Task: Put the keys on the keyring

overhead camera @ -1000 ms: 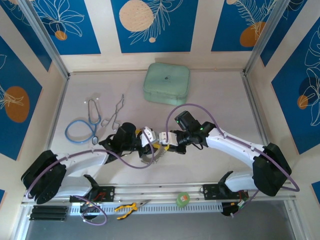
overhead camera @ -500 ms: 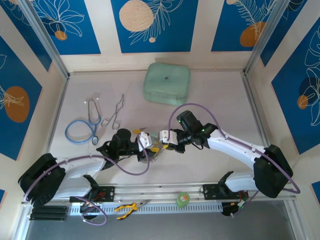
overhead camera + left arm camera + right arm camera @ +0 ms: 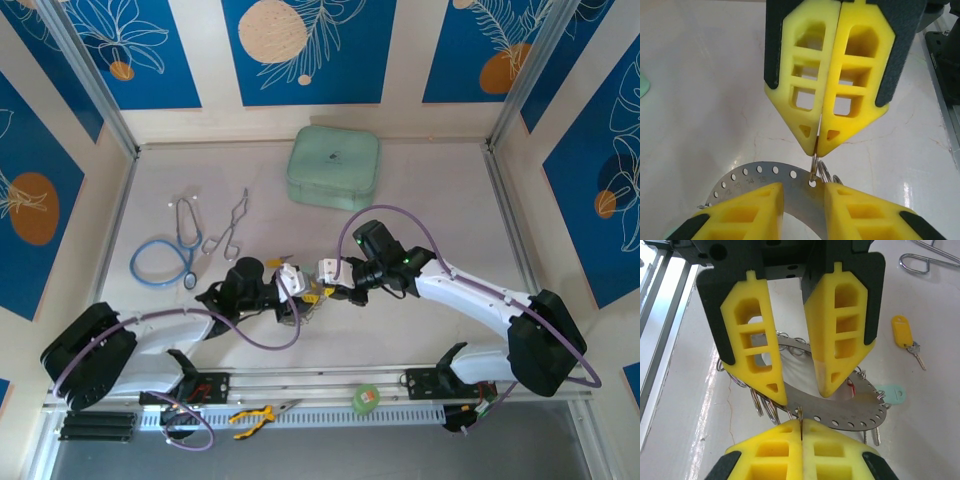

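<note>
Keyring (image 3: 850, 415): brushed mtl; table (image 3: 700, 90): glossy.

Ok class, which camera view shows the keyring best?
The right wrist view: the keyring shows its holed band and small loops up close. The left wrist view catches one arc; the top external view shows a tiny glint.

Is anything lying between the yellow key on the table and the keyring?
Nothing visible does. The yellow key lies apart from the keyring, with bare tabletop between them. The right gripper is shut on one of its small loops.
</note>
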